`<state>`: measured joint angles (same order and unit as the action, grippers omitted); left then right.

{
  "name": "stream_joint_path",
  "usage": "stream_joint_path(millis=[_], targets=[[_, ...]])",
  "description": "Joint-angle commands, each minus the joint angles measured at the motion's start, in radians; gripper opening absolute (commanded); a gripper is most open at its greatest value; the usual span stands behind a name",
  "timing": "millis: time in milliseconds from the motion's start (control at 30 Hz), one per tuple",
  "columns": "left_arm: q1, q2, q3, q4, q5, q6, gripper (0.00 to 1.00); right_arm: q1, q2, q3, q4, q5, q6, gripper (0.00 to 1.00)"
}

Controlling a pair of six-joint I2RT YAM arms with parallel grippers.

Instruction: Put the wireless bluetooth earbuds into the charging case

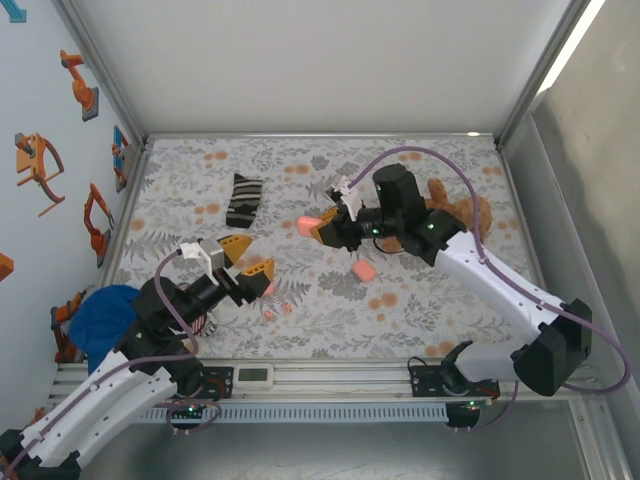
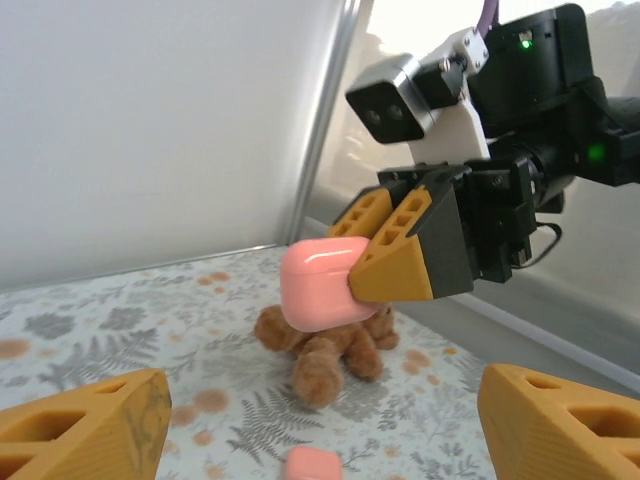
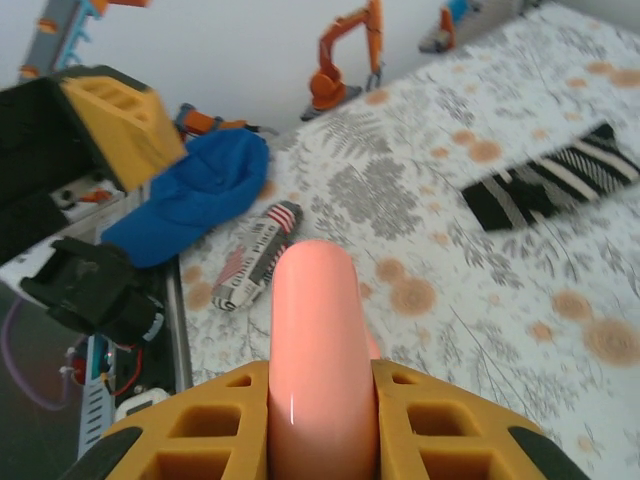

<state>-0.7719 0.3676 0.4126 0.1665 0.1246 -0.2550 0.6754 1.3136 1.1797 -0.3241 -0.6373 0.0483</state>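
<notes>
As right claw (image 1: 325, 226) grips case (image 2: 320, 285), left claw (image 1: 252, 258) gapes

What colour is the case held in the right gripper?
The case is plain glossy salmon pink, clearest in the left wrist view.

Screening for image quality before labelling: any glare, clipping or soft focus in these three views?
Top external: sharp and evenly lit, though the light strip upper right is clipped and the held pink case looks oversaturated. Left wrist: backlit, the bright background upper right washed out, own fingers out of focus, case sharp with glare. Right wrist: case slightly soft, floral cloth behind mildly blurred.
</notes>
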Motion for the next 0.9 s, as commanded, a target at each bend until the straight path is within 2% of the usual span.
stream_joint_path(millis=[0, 267, 400, 533, 767, 867], targets=[[0.001, -0.046, 0.015, -0.165, -0.154, 0.026, 0.82, -0.039, 0.044, -0.043, 0.028, 0.043, 0.06, 0.15], [0.001, -0.063, 0.022, -0.291, -0.308, -0.032, 0.88, -0.117, 0.195, -0.084, 0.075, 0.011, 0.188, 0.14], [0.002, -0.05, 0.017, -0.381, -0.388, -0.081, 0.89, -0.126, 0.276, -0.086, 0.067, 0.058, 0.203, 0.14], [0.003, -0.066, -0.004, -0.41, -0.412, -0.12, 0.89, -0.129, 0.347, -0.084, 0.069, 0.078, 0.203, 0.14], [0.003, -0.167, -0.047, -0.489, -0.542, -0.182, 0.97, -0.13, 0.451, -0.066, 0.076, 0.066, 0.204, 0.14], [0.003, -0.208, -0.055, -0.531, -0.548, -0.2, 0.98, -0.129, 0.492, -0.056, 0.078, 0.065, 0.21, 0.15]])
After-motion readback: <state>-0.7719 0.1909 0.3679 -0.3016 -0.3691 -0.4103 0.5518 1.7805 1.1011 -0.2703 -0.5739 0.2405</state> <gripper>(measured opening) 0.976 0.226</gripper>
